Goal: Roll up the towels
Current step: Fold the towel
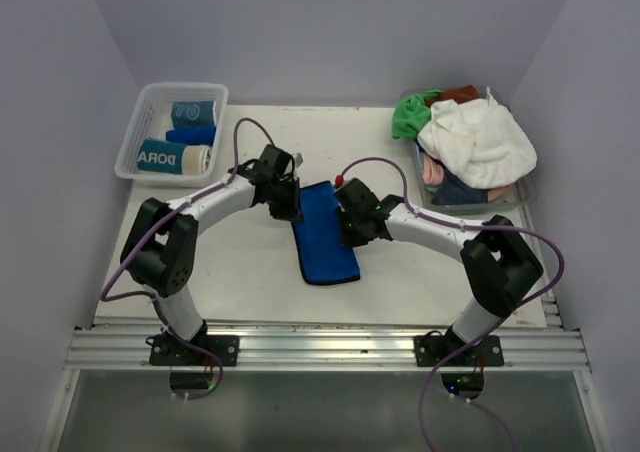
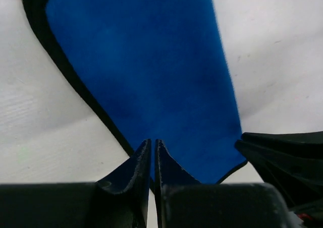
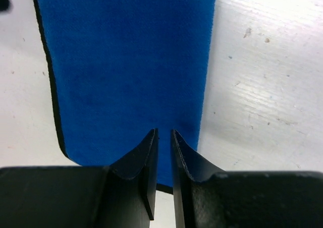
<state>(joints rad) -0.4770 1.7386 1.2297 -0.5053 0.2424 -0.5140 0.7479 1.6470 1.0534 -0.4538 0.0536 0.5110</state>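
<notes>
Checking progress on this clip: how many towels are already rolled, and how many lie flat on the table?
Rolled towels: 3 (teal roll, royal blue roll, teal and beige roll, all in the basket)
Flat towels: 1 (blue towel on the table)
Total: 4, leaving out the heap in the right bin, too tangled to count.

The blue towel [image 1: 325,242] is soft matt cloth; the white table [image 1: 250,282] smooth, faintly scuffed.

White table [image 1: 230,272], clear basket [image 1: 128,154]
</notes>
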